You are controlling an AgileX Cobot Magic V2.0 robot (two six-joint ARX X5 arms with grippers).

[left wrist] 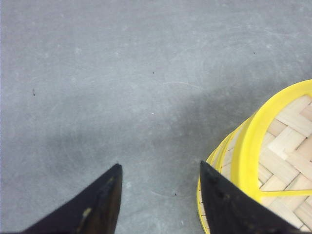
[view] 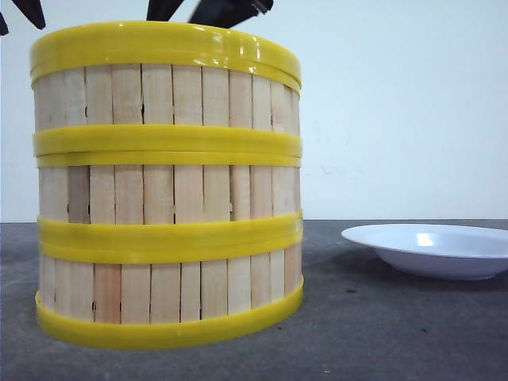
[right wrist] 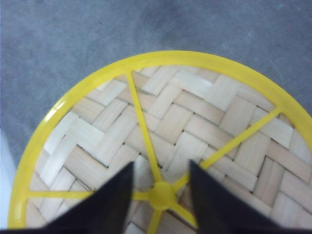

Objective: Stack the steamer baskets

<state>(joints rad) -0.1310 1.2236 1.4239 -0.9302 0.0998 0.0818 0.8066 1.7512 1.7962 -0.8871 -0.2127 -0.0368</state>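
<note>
Standing three high: round, slat-walled wooden steamer baskets [view: 167,186] with yellow plastic rims.
Light, stiff; grip rims. Left gripper [left wrist: 161,195] and right gripper [right wrist: 161,187] both gape, holding nothing.

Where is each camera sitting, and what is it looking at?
Front view: low at table height, facing forward at the stack of three steamer baskets, white plate to the right; dark gripper tips poke in at the top.
Left wrist view: on the left arm, looking down at grey table beside the stack; left gripper open.
Right wrist view: on the right arm, looking down into the top basket; right gripper open.
All three views share the basket stack.
</note>
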